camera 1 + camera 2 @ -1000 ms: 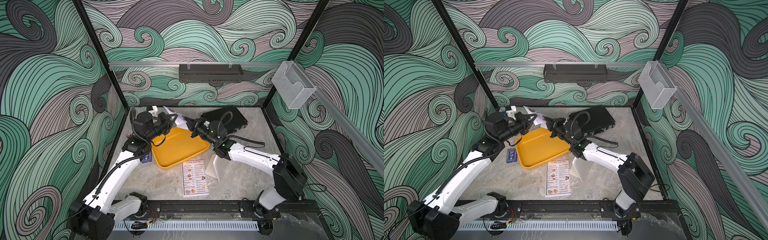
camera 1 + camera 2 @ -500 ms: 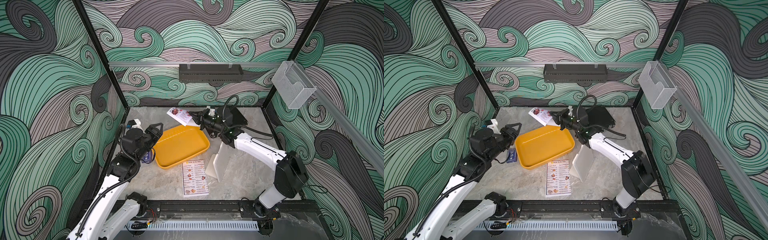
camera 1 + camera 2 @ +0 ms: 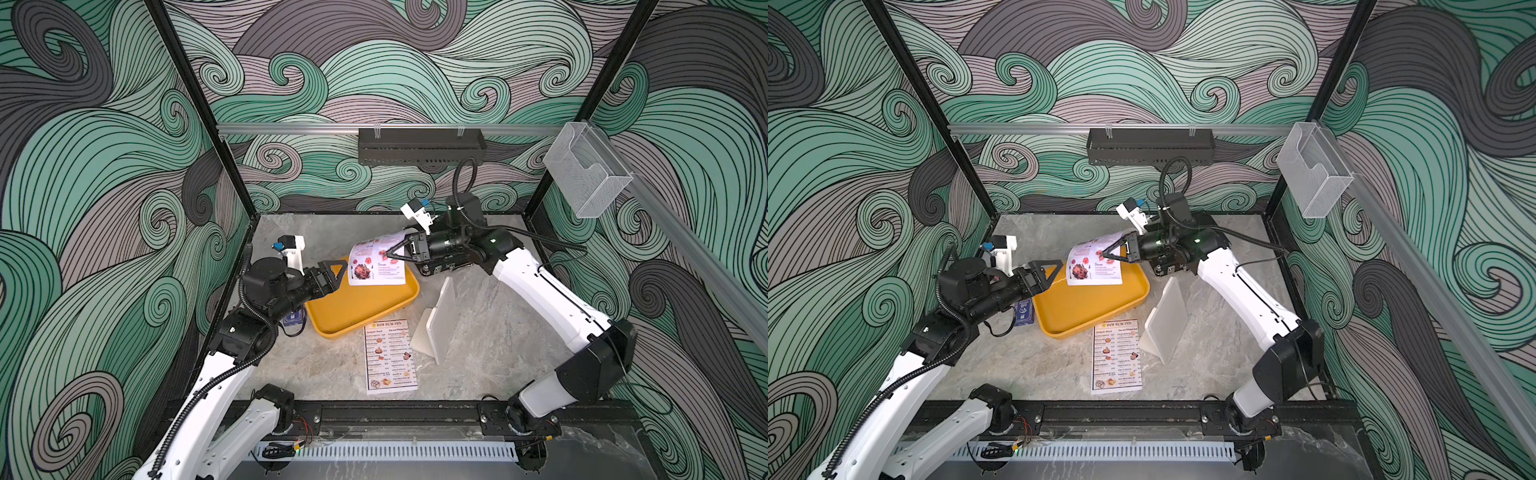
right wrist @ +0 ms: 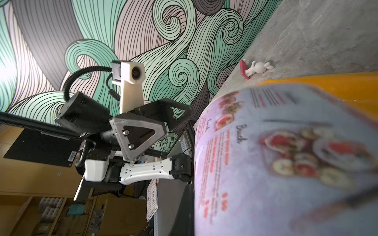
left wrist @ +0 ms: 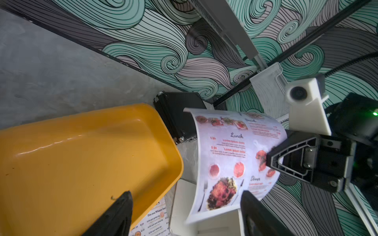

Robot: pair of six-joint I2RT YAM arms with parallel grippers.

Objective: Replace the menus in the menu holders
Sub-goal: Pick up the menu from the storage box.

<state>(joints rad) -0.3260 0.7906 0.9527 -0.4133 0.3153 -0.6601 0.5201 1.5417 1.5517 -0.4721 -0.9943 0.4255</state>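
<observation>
One black case (image 3: 441, 267) mostly behind right gripper (image 3: 390, 254) with pinkish menu (image 3: 376, 266).

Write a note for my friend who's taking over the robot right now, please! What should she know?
Left end effector: open, empty, at the yellow tray's edge.
Right end effector: shut on the curled food-photo menu, holding it above the tray's far side.
DIM SUM INN menu: flat on the table, next to the white menu holder, which stands upright.
Done: food-photo menu is lifted.
Left: no sheet shows in the holder, so a menu still has to go in, probably the food-photo one.
</observation>
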